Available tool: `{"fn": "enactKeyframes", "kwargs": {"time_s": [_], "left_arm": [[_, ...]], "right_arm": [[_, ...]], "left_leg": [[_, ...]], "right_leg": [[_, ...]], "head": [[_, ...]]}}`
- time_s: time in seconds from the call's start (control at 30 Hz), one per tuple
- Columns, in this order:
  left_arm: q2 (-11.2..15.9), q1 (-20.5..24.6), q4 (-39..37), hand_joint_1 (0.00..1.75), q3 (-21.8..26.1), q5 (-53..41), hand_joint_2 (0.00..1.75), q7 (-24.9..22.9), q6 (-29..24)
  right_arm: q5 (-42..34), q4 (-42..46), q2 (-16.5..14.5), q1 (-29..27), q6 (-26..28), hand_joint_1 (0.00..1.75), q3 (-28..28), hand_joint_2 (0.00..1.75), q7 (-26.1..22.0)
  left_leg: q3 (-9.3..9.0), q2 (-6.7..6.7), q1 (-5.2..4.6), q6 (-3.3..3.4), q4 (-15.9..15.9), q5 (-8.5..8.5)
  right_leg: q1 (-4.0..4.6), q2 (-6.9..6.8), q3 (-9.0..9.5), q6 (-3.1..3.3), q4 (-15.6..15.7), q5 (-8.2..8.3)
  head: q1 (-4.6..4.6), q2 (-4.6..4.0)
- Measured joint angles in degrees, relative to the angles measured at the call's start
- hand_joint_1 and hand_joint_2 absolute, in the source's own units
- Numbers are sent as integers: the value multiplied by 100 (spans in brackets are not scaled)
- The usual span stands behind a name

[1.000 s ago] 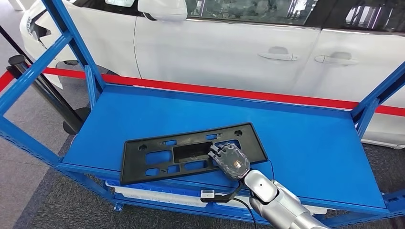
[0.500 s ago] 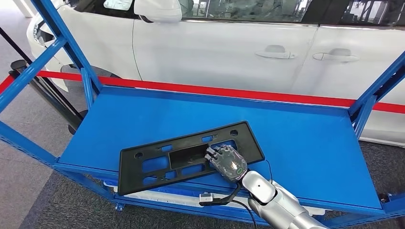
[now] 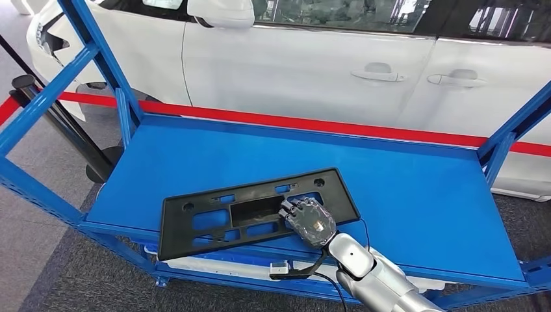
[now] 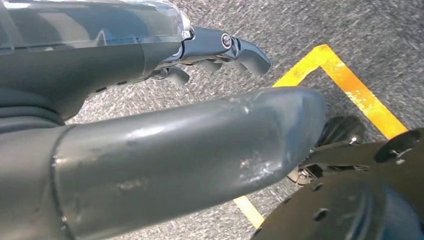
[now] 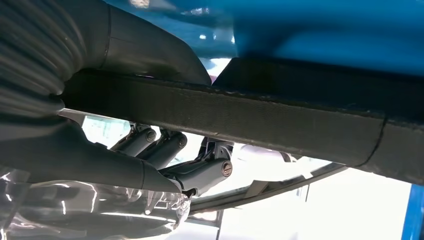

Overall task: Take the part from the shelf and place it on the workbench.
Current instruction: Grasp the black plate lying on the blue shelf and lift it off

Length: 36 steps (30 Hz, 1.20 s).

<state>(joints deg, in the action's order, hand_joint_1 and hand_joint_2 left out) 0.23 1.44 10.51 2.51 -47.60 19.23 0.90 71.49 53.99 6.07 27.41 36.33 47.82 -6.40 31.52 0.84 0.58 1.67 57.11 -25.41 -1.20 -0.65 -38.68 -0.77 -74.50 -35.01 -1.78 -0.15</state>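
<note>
Part (image 3: 250,211), a black plastic panel, lies flat near the front edge of the blue shelf (image 3: 403,188), left end overhanging. Right hand (image 3: 310,221) grips its near edge, fingers (image 5: 165,150) one side, thumb the other. Left hand (image 4: 150,110) hangs over grey floor, holding nothing, fingers loosely apart.

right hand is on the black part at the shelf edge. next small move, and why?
Probably lift it slightly and draw it back off the shelf. The right hand grips the black part at its near edge, thumb under and fingers on top, and its near left corner overhangs the shelf front.
</note>
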Motion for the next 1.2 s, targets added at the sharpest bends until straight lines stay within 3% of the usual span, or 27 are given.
{"fn": "enactKeyframes", "kwargs": {"time_s": [0.03, 0.1, 0.13, 0.17, 0.23, 0.33, 0.43, 0.5, 0.53, 0.57, 0.63, 0.67, 0.7, 0.83, 0.9, 0.97, 1.0, 1.03, 1.07, 1.13, 1.2], "left_arm": [[1, -1, 0, 0, 0, 0, 0, 0, -1], [-1, 0, 0, 0, 0, 0, 0, 0, -1], [-2, 3, 0, 0, 0, 5, 0, 0, -8], [-5, 3, 0, 0, 1, 21, 0, -8, -33], [-30, -13, 0, 0, 14, 68, 0, -43, -133], [-94, -65, 0, 0, 45, 92, 0, -94, -263], [-141, -77, 0, 0, 60, 85, 0, -103, -289], [-154, -81, 0, 0, 65, 85, 0, -103, -291], [-157, -90, 0, 0, 66, 85, 0, -103, -291], [-158, -97, 0, 0, 68, 85, 0, -103, -291], [-159, -106, -1, 0, 72, 85, 0, -103, -292], [-160, -101, -1, 0, 75, 85, 0, -101, -293], [-162, -97, -2, 0, 80, 85, 0, -100, -293], [-177, -81, -2, 0, 125, 85, 0, -109, -293], [-187, -78, -2, 0, 145, 85, 0, -122, -293], [-187, -73, -2, 0, 159, 80, 0, -132, -293], [-188, -73, -2, 0, 162, 69, 0, -133, -297], [-189, -72, -2, 0, 163, 52, 0, -128, -303], [-190, -72, -2, 0, 164, 34, 0, -121, -309], [-193, -70, -2, 0, 164, 9, 0, -104, -317], [-196, -65, -2, 0, 166, 6, 0, -95, -317]], "right_arm": [[0, 0, -2, -2, 0, 172, 0, 175, 0], [-1, 0, -5, 0, -1, 174, 0, 175, -2], [-50, 0, -11, 1, -16, 175, 1, 175, -57], [-209, 45, -21, -47, -81, 175, -14, 175, -226], [-1026, 642, 30, -349, -401, 175, -179, 175, -962], [-3733, 2694, 597, -1115, -915, 175, -439, 175, -2017], [-6822, 3934, 950, -1468, -1064, 175, -466, 175, -1997], [-7816, 4264, 1009, -1619, -1084, 175, -547, 175, -1976], [-7826, 4388, 1066, -1693, -1088, 175, -577, 175, -1996], [-7549, 4491, 1131, -1744, -1093, 175, -591, 175, -2019], [-6659, 4658, 1225, -1794, -1102, 175, -608, 175, -2049], [-6320, 4714, 1244, -1812, -1102, 175, -617, 175, -2056], [-6121, 4762, 1252, -1832, -1102, 175, -625, 175, -2059], [-6007, 4854, 1254, -1882, -1075, 175, -699, 175, -2063], [-6009, 4880, 1252, -1885, -1057, 175, -732, 175, -2094], [-6019, 4886, 1250, -1908, -1050, 175, -741, 175, -2112], [-6027, 4885, 1249, -1923, -1050, 175, -746, 175, -2114], [-6035, 4885, 1249, -1933, -1048, 175, -754, 175, -2114], [-6041, 4885, 1249, -1936, -1046, 175, -762, 175, -2114], [-6047, 4885, 1249, -1934, -1040, 175, -778, 175, -2112], [-6050, 4886, 1249, -1931, -1032, 175, -791, 175, -2111]], "left_leg": [[-10, 4, -2, -4, 1, -3], [-40, 15, -4, -22, 2, -15], [-42, 17, -17, -44, 14, -29], [-36, 17, -26, -73, 20, -36], [-27, 14, -34, -141, 30, -49], [36, 22, -9, -239, 190, -194], [465, 4, 9, -326, 1144, -764], [699, -4, 13, -360, 1657, -942], [671, -9, 14, -367, 1617, -859], [537, -13, 14, -361, 1359, -676], [156, 9, 6, -313, 579, -279], [22, 23, -1, -278, 286, -178], [-40, 36, -11, -244, 127, -148], [-72, 19, -5, -90, 3, -122], [-90, -6, 16, -23, -42, -87], [-85, -16, 11, 2, -44, -88], [-89, -17, 8, 4, -42, -94], [-97, -17, 7, 1, -38, -103], [-111, -16, 9, -9, -31, -116], [-139, -16, 2, -55, -1, -163], [-132, -20, -22, -126, 38, -211]], "right_leg": [[-4, -1, 47, 12, 104, 138], [1, -31, 383, 70, 834, 574], [17, -66, 558, 105, 1222, 716], [33, -99, 675, 128, 1493, 787], [75, -131, 747, 149, 1674, 762], [54, -158, 767, 205, 1727, 774], [38, -153, 747, 268, 1752, 792], [44, -130, 733, 272, 1746, 792], [43, -115, 729, 270, 1739, 791], [41, -95, 729, 264, 1729, 787], [48, -45, 729, 235, 1701, 771], [57, -24, 722, 210, 1685, 765], [63, -11, 710, 183, 1674, 763], [50, 3, 650, 66, 1586, 700], [36, 8, 430, 41, 1116, 425], [17, 10, 48, 17, 355, 116], [4, 9, -89, 4, 107, 78], [-9, 8, -138, -5, 58, 149], [-23, 5, -72, -9, 238, 323], [-38, -24, 259, 3, 969, 722], [-25, -40, 481, 32, 1474, 859]], "head": [[0, 0], [1, 0], [0, 0], [-1, 0], [-2, 0], [-2, 0], [-2, 0], [-2, 0], [-2, 0], [-2, 0], [-2, 0], [-2, 0], [-2, 0], [-1, 0], [-1, 0], [-1, 0], [-1, 0], [0, 0], [0, 0], [0, 0], [-1, 0]]}}
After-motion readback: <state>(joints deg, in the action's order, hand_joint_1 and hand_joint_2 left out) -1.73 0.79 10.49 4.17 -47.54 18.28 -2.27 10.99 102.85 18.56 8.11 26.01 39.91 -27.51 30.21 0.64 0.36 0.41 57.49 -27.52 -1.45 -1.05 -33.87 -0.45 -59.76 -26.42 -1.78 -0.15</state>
